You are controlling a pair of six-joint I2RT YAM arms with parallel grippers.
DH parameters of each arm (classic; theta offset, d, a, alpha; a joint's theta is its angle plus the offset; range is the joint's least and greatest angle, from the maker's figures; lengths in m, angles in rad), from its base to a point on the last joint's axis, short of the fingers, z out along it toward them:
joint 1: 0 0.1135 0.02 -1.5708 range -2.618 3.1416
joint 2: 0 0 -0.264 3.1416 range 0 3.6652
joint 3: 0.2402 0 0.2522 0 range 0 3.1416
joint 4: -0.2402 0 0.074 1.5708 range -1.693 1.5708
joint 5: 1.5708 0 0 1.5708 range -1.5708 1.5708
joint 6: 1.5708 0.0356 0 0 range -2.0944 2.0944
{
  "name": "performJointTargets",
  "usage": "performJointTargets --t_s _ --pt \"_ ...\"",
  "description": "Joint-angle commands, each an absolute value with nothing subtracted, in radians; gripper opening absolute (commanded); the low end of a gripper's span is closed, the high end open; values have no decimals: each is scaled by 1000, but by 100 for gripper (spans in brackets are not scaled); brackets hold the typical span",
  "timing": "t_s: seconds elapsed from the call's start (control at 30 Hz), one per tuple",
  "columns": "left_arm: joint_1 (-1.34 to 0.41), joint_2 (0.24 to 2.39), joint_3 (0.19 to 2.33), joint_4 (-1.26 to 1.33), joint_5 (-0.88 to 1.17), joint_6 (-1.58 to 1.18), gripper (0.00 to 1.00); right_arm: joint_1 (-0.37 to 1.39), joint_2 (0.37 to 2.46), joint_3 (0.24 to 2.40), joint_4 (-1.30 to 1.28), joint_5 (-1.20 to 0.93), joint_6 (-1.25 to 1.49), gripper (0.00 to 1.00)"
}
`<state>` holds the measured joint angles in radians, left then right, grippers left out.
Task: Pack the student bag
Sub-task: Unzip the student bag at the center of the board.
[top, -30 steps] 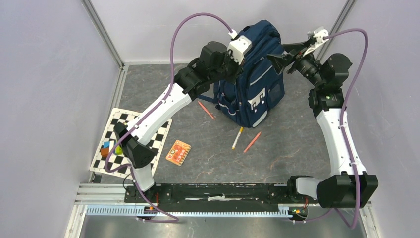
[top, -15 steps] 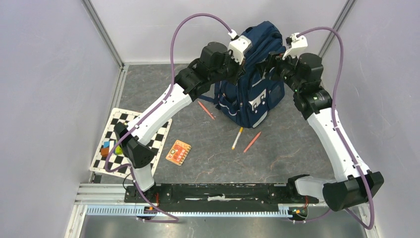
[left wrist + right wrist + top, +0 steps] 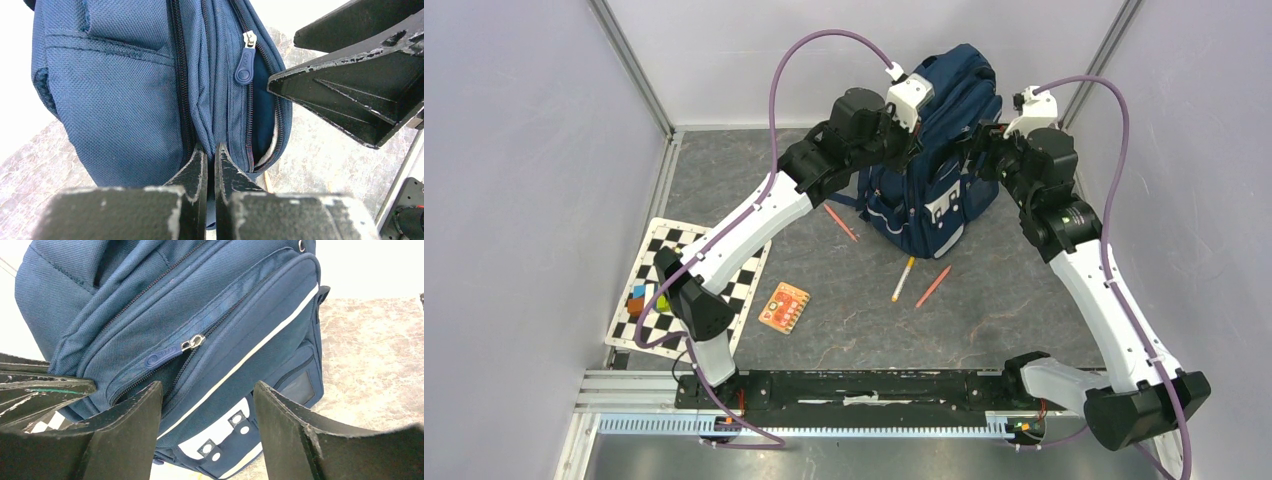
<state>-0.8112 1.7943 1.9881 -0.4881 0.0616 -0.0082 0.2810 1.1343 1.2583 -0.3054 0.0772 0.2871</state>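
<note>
The navy backpack (image 3: 929,170) stands upright at the far middle of the grey table (image 3: 1024,260), held between two robot arms. The left gripper (image 3: 210,155) has its jaws pressed together on what looks like a fold of fabric at the top of the backpack, just beside the half-open front pocket. The right gripper (image 3: 207,385), a second ago higher up at the backpack's right side, now sits close against it. Its jaws stand wide apart, with the pocket's zip pull (image 3: 165,356) just ahead of them, and they hold nothing.

With one arm steadying the backpack and the other now lined up on the zip, the opening of the pocket appears to be the step in hand. Packing itself has not begun: three pencils lie on the table in front of the backpack, one (image 3: 840,222) near its left corner and two (image 3: 904,277) (image 3: 933,286) side by side before it. An orange card (image 3: 784,306) and a chequered mat (image 3: 664,245) wait farther off to the front left.
</note>
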Motion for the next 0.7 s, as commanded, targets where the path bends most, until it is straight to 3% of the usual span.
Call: performJointTargets --t_s 0.0,0.27,0.47,0.67 --pt "-808 1702 1987 -438 68 -37 2 274 1144 1250 -361 202 289 68" --pt "-810 1637 1855 -336 149 -17 2 275 1225 1313 -377 350 322 61" --pt "-779 1634 1866 -398 -49 -80 2 270 1200 1261 -362 493 319 37" --pt "-702 1595 1808 -359 -64 -172 2 182 1151 1170 -342 436 362 27"
